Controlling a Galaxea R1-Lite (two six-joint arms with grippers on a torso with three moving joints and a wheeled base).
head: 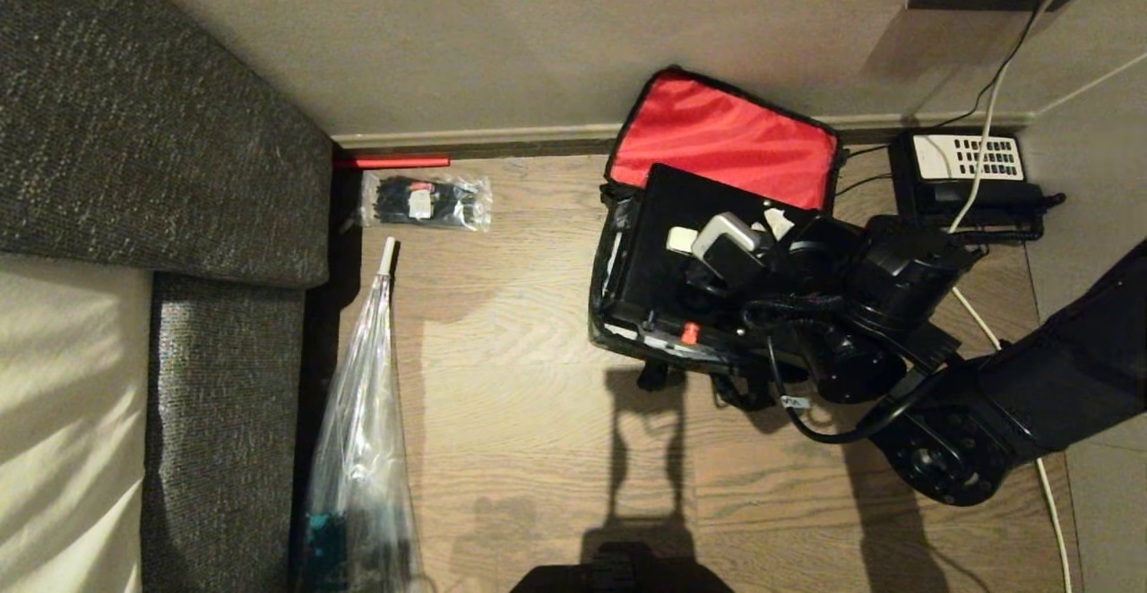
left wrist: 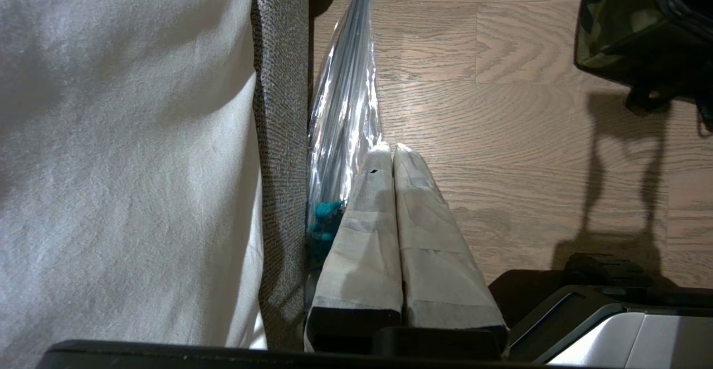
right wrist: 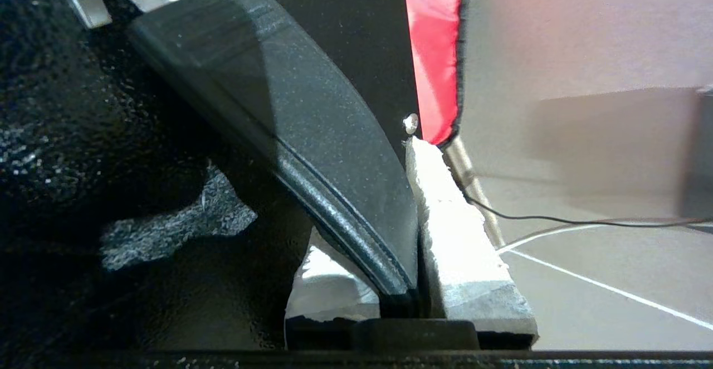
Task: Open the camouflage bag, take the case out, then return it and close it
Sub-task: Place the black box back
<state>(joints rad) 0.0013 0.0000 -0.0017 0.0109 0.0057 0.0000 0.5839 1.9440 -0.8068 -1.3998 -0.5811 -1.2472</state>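
- The right gripper [right wrist: 415, 218] pinches a dark curved handle [right wrist: 312, 135] between its two pale padded fingers [right wrist: 457, 235]; the handle belongs to the case [head: 668, 253].
- In the head view the right gripper [head: 717, 248] sits over the top of the case, with its black arm reaching in from the right edge.
- The case is black and flat; it sits tilted in the open bag [head: 609, 306], its far edge raised toward the red lid lining [head: 726, 141]. A small red knob [head: 689, 333] shows on its near side.
- The bag stands on the wood floor [head: 520, 378], its lid flipped back against the wall [head: 502, 29].
- A black telephone [head: 963, 172] with white keys lies just right of the bag, by the wall.
- The left gripper [left wrist: 388, 154] hangs beside the sofa [left wrist: 278, 107], fingers pressed together and holding nothing, with a clear-wrapped umbrella [left wrist: 345, 96] just beyond it.
- A clear packet of black ties [head: 426, 201] lies well left of the bag, near the sofa corner.
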